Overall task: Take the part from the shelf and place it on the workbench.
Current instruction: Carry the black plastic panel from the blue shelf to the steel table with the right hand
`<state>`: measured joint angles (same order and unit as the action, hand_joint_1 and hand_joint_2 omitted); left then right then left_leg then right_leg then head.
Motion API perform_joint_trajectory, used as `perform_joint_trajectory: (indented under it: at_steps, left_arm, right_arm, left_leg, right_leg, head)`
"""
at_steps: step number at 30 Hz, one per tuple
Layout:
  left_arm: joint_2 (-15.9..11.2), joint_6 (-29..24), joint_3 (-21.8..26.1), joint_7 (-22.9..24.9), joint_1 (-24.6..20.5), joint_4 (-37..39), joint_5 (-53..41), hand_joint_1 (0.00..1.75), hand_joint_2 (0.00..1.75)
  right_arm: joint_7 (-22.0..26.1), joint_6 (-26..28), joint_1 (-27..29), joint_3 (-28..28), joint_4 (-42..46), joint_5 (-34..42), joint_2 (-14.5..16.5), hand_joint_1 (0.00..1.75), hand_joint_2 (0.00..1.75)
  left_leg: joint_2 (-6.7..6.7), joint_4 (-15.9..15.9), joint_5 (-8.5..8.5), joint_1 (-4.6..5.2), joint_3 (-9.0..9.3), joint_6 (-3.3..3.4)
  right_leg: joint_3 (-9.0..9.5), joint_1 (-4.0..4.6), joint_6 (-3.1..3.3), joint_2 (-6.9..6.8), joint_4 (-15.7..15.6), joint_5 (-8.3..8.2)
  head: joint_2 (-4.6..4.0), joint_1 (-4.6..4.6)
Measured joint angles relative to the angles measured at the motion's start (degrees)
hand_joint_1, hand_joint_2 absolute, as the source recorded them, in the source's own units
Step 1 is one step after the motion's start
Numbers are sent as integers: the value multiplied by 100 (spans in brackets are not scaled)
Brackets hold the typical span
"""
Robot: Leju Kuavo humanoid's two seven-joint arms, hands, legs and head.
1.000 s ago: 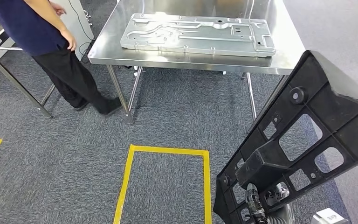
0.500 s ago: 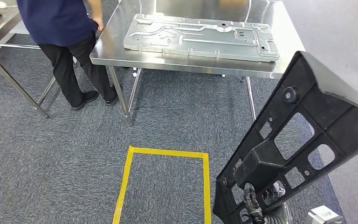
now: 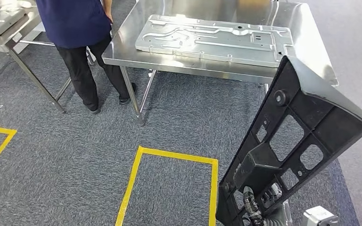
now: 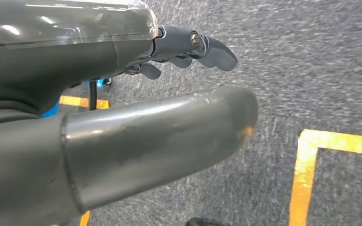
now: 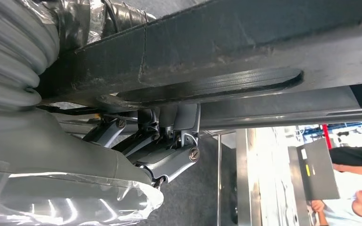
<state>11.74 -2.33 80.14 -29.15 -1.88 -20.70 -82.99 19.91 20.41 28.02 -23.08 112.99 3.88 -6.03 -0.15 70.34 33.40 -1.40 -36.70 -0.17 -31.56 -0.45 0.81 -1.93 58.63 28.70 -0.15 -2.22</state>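
The part (image 3: 301, 136) is a large black plastic frame with ribs and cut-outs, and it stands tilted at the lower right of the head view. My right hand (image 3: 255, 207) grips it near its bottom end from behind. In the right wrist view my fingers (image 5: 169, 150) curl under a bar of the part (image 5: 245, 52). The workbench (image 3: 122, 51) is a steel table ahead, apart from the part. My left hand (image 4: 122, 127) hangs over the carpet with thumb and fingers apart, holding nothing.
A grey stamped metal panel (image 3: 217, 40) lies on the workbench. A person (image 3: 75, 28) in a dark blue top stands at its left end. Another steel table (image 3: 9, 35) is at the far left. Yellow tape (image 3: 132, 181) marks a rectangle on the carpet.
The camera has moved: the workbench and floor markings now sit further right in the picture. The person is still at the workbench's left end. My right hand still holds the part.
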Motion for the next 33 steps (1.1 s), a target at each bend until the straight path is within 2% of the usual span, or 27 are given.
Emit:
perform_joint_trajectory:
  at_steps: [2, 3, 4, 6, 8, 9, 11, 12, 13, 14, 15, 16, 17, 18, 19, 21, 23, 25, 28, 30, 31, 32, 33]
  left_arm:
    - [-10, -5, 1, 0, 5, 0, -5, 0, 0]
    - [-14, -8, 1, -1, 4, 0, -8, 0, 0]
    - [-17, -12, 1, -2, 8, 0, -9, 0, 0]
    - [-18, -22, 1, -10, 25, 1, -4, 0, 0]
    - [-17, -32, 2, -30, 30, 2, 3, 0, 0]
    - [-17, -36, 2, -40, 21, 2, 3, 0, 0]
    - [-18, -39, 3, -53, 4, 2, 3, 0, 0]
    - [-18, -39, 3, -55, 1, 2, 2, 0, 0]
    - [-18, -36, 3, -55, 1, 2, 1, 0, 0]
    - [-18, -32, 3, -55, 3, 2, 1, 0, 0]
    - [-18, -29, 3, -55, 4, 2, -1, 0, 0]
    - [-18, -26, 3, -55, 5, 2, -4, 0, 0]
    - [-18, -24, 3, -55, 2, 2, -8, 0, 0]
    - [-19, -23, 3, -55, -1, 2, -12, 0, 0]
    - [-21, -22, 3, -55, -4, 2, -16, 0, 0]
    - [-25, -20, 3, -56, -8, 2, -19, 0, 0]
    - [-33, -19, 3, -58, -8, 2, -20, 0, 0]
    - [-40, -17, 3, -58, -9, 2, -22, 0, 0]
    - [-41, -15, 2, -57, -10, 3, -25, 0, 0]
    - [-42, -13, 1, -51, -7, 4, -28, 0, 0]
    - [-47, -12, 1, -39, 5, 4, -36, 0, 0]
    - [-52, -10, 2, -26, 16, 4, -44, 0, 0]
    - [-58, -9, 2, -14, 27, 4, -51, 0, 0]
  right_arm:
    - [-15, 26, -4, -11, -3, -4, -2, 175, 175]
    - [-26, 32, -8, -19, -5, -5, -3, 175, 175]
    - [-33, 35, -13, -28, -7, 6, -8, 175, 175]
    - [-26, 35, -22, -44, -7, 66, -23, 175, 175]
    - [-1, 32, -26, -56, -8, 119, -53, 175, 175]
    - [10, 34, -28, -61, -9, 125, -69, 175, 175]
    - [16, 48, -30, -72, -23, 126, -95, 175, 175]
    - [15, 55, -31, -77, -32, 126, -104, 175, 175]
    - [14, 62, -31, -82, -44, 126, -116, 175, 175]
    - [12, 69, -32, -88, -51, 126, -127, 175, 175]
    - [12, 80, -34, -96, -57, 125, -137, 175, 175]
    - [15, 94, -40, -105, -65, 125, -143, 175, 175]
    - [17, 108, -53, -115, -79, 124, -144, 175, 175]
    - [21, 118, -68, -126, -92, 124, -146, 175, 175]
    - [26, 126, -82, -137, -107, 124, -146, 175, 175]
    - [31, 134, -93, -151, -127, 125, -151, 175, 175]
    - [32, 139, -94, -159, -136, 125, -156, 175, 175]
    - [33, 142, -97, -164, -136, 125, -157, 175, 175]
    - [33, 143, -99, -167, -137, 126, -158, 175, 175]
    - [32, 151, -103, -169, -145, 125, -159, 175, 175]
    - [29, 159, -104, -173, -158, 126, -160, 175, 175]
    - [26, 168, -105, -177, -171, 128, -161, 175, 175]
    - [23, 180, -105, -183, -181, 132, -162, 175, 175]
  left_leg:
    - [56, -744, -351, 35, 335, 74]
    - [79, -990, -430, 54, 450, 103]
    - [88, -1107, -442, 73, 500, 122]
    - [81, -1145, -451, 81, 507, 151]
    - [74, -1210, -487, 53, 530, 202]
    - [73, -1241, -503, 34, 543, 230]
    - [68, -1252, -500, 31, 544, 265]
    - [62, -1250, -492, 32, 545, 269]
    - [54, -1247, -481, 32, 553, 269]
    - [42, -1243, -469, 31, 568, 260]
    - [28, -1240, -454, 27, 593, 245]
    - [14, -1236, -434, 24, 621, 224]
    - [3, -1224, -412, 32, 637, 196]
    - [-8, -1215, -395, 38, 643, 165]
    - [-14, -1212, -383, 44, 642, 132]
    - [-22, -1235, -379, 45, 649, 63]
    - [-19, -1202, -329, 32, 658, 4]
    - [-15, -975, -188, 23, 572, -27]
    - [-13, -759, -78, 24, 470, -35]
    - [-12, -272, 115, 22, 202, -48]
    - [-12, -8, 126, 24, 19, -45]
    - [-12, 113, 45, 27, -103, -30]
    - [-12, -59, -179, 37, -81, 3]
  right_leg:
    - [36, 27, -32, -44, 21, 43]
    - [44, 38, -58, -58, 28, 55]
    - [43, 44, -84, -72, 33, 61]
    - [47, 44, -135, -83, 26, 57]
    - [8, 31, -192, 4, 140, 153]
    - [-82, 23, -221, 66, 342, 286]
    - [-420, -7, -261, 155, 1029, 637]
    - [-596, -20, -277, 164, 1365, 750]
    - [-705, -34, -289, 166, 1553, 759]
    - [-708, -48, -297, 167, 1527, 649]
    - [-599, -62, -298, 167, 1276, 445]
    - [-420, -74, -293, 168, 880, 217]
    - [-246, -73, -279, 175, 507, 65]
    - [-121, -66, -260, 182, 236, -15]
    - [-63, -51, -238, 188, 96, -20]
    - [-53, -24, -179, 193, 62, 18]
    - [-6, -45, -102, 187, -1, 11]
    - [60, -71, -37, 170, -65, 6]
    - [80, -65, -12, 158, -75, 14]
    - [93, -47, 14, 149, -73, 33]
    - [128, -25, 31, 150, -70, 65]
    - [177, 1, 45, 151, -66, 106]
    - [237, 22, 48, 156, -64, 150]
  head:
    - [0, 0]
    - [0, 2]
    - [0, 3]
    - [0, 4]
    - [0, 5]
    - [0, 6]
    - [0, 7]
    - [0, 7]
    - [0, 6]
    - [0, 6]
    - [0, 6]
    - [0, 7]
    - [0, 7]
    - [0, 7]
    - [0, 8]
    - [0, 5]
    - [0, 3]
    - [0, -4]
    - [0, -9]
    - [0, -9]
    - [0, -9]
    - [0, -8]
    - [0, -8]
